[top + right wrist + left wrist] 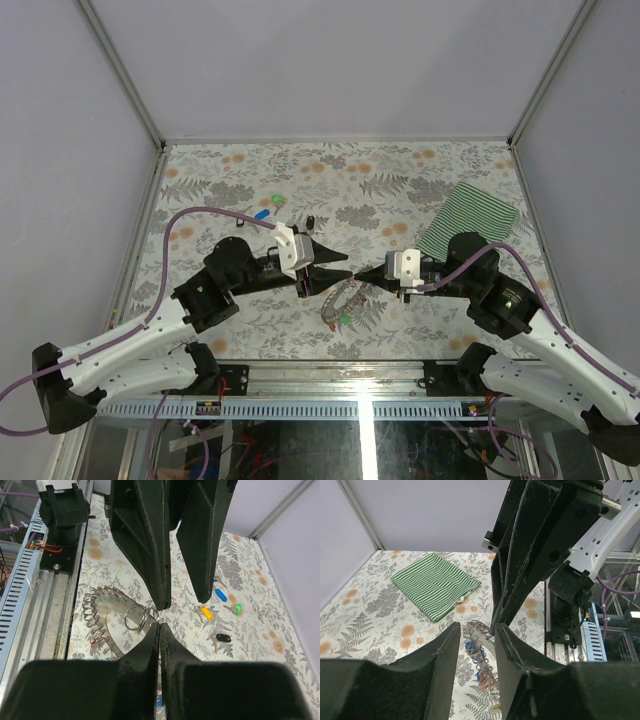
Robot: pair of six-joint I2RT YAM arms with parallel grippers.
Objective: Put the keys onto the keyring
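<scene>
The keyring (111,619) is a flat grey metal arc that carries several small wire rings and some keys with coloured heads (481,652). It hangs tilted above the table. My right gripper (160,625) is shut on the ring's raised end. My left gripper (477,642) is open, its two fingers standing either side of that end, tip to tip with the right gripper (364,273). Loose keys lie on the table: blue (221,595), yellow (206,613), green (238,609) and black (222,638).
A folded green striped cloth (468,218) lies at the back right of the flowered table. The metal rail (330,378) and the arm bases run along the near edge. Grey walls enclose the table on three sides.
</scene>
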